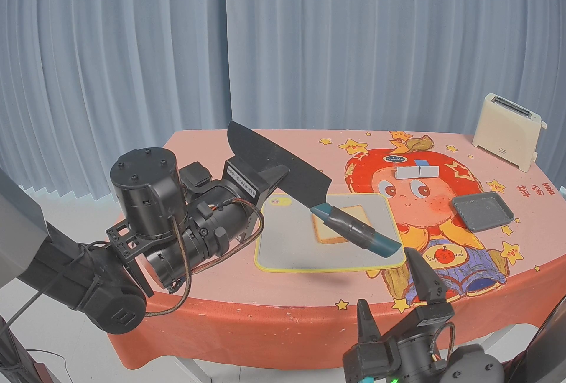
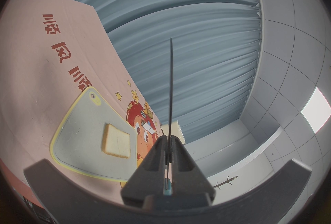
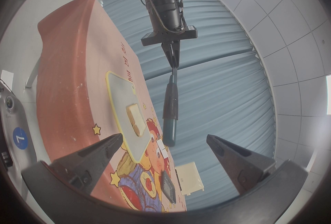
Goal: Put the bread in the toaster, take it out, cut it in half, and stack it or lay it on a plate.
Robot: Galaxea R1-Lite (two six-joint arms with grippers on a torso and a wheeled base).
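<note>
Left gripper (image 1: 282, 171) is clamped on the knife (image 1: 303, 175) by the flat of the blade, not the handle. The dark handle sticks out to the right and hangs over the bread (image 1: 326, 232). The knife is off the surface, held at a tilt above the cutting board (image 1: 295, 245).

Main risk: a thin, smooth blade between two pads, with the handle's weight levered out to one side. It is likely to pivot or slip in the grip, and if it drops it lands on the bread or the board. Pressing down to cut from this hold would load the pads sideways, so a skewed cut is probable.

The bread lies flat on the board's right half. The wrist views show a faint line across it; whether it is cut through cannot be told.

Right gripper (image 1: 389, 283) sits low by the table's near edge with its jaws spread wide and nothing in them, so nothing steadies the slice. Judgement: the bread could slide on the board under the blade.

The plate (image 1: 482, 211) is well apart to the right, and the toaster (image 1: 508, 132) stands at the far right corner — halves could be dropped on the way across to the plate.
</note>
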